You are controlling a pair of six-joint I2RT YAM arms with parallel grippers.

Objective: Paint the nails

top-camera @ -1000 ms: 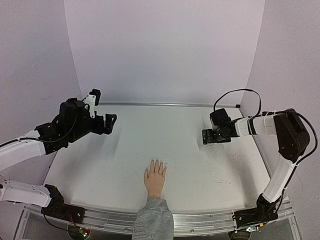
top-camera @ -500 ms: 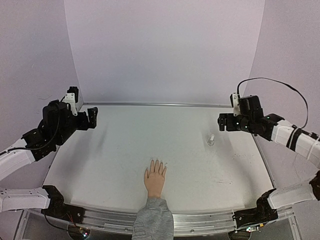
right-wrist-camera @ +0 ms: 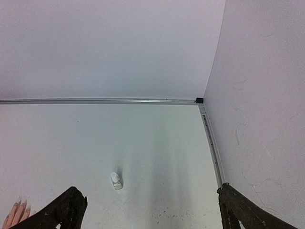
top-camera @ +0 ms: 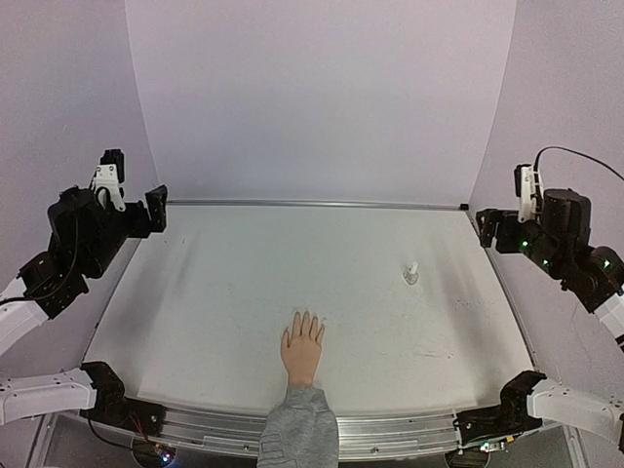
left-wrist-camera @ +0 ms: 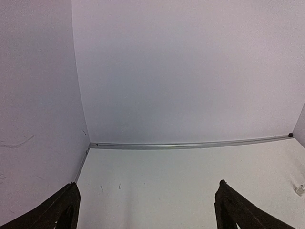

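Observation:
A small flesh-coloured hand with a grey sleeve cuff lies palm down at the table's near middle, fingers pointing away. Its pale nails are tiny; its fingertips also show in the right wrist view. A small whitish clear bottle stands upright right of centre, also in the right wrist view and the left wrist view. My left gripper is open and empty, raised by the left wall. My right gripper is open and empty, raised by the right wall.
A white table has a metal rail along its back edge and another rail on its right side. Purple walls close in the back and both sides. The arm bases sit at the near corners.
Both arms have drawn back and up towards the side walls. The right gripper has left the bottle's spot, and the bottle now stands free on the table. The hand has not moved.

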